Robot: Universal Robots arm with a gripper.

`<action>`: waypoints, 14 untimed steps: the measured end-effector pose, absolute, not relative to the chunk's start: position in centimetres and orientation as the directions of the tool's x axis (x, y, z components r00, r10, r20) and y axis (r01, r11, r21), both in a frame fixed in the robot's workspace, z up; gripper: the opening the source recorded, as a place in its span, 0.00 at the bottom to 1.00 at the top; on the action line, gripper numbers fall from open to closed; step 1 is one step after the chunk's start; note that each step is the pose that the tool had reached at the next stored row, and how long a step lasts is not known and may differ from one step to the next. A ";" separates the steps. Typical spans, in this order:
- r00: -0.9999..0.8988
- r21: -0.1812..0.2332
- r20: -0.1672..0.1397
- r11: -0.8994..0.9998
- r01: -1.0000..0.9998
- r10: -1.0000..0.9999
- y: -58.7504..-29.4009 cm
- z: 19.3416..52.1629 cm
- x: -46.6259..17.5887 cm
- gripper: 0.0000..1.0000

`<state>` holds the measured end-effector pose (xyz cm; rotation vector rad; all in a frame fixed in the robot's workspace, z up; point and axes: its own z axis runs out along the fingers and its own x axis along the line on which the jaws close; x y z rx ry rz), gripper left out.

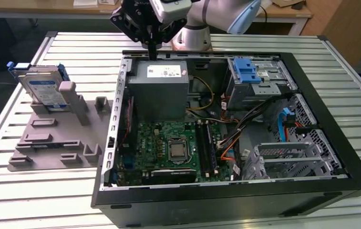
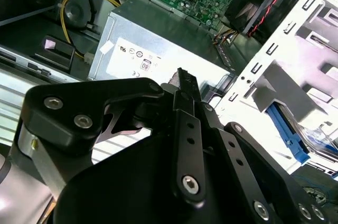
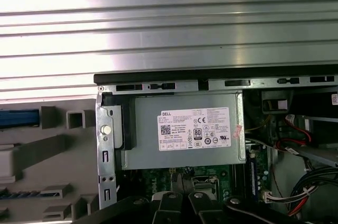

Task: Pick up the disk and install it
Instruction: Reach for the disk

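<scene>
The disk (image 1: 44, 88), silver-grey with a white-and-blue label and a blue bracket, stands on edge in a grey holder (image 1: 50, 138) on the table at the exterior view's left. My gripper (image 1: 150, 50) hangs well to the right of it, over the far edge of the open computer case (image 1: 231, 195) and just above the power supply (image 1: 161, 88). Its black fingers (image 2: 183, 84) are pressed together with nothing between them. In the second wrist view the disk's blue bracket (image 2: 288, 131) shows beyond the case wall.
A metal drive cage with a blue latch (image 1: 253, 71) sits in the case's far right corner. The motherboard (image 1: 167, 148) and loose cables (image 1: 228, 138) fill the case floor. The slatted metal table (image 1: 40, 200) runs around the case.
</scene>
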<state>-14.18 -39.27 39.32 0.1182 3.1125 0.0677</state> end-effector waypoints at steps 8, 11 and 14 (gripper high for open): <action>-0.997 0.044 -0.024 0.996 0.075 0.076 -39.3 39.3 -14.5 0.11; -0.997 0.044 -0.024 0.996 0.075 0.076 -39.3 39.3 -14.6 0.11; -0.997 0.044 -0.024 0.996 0.075 0.076 -39.3 39.3 -14.7 0.11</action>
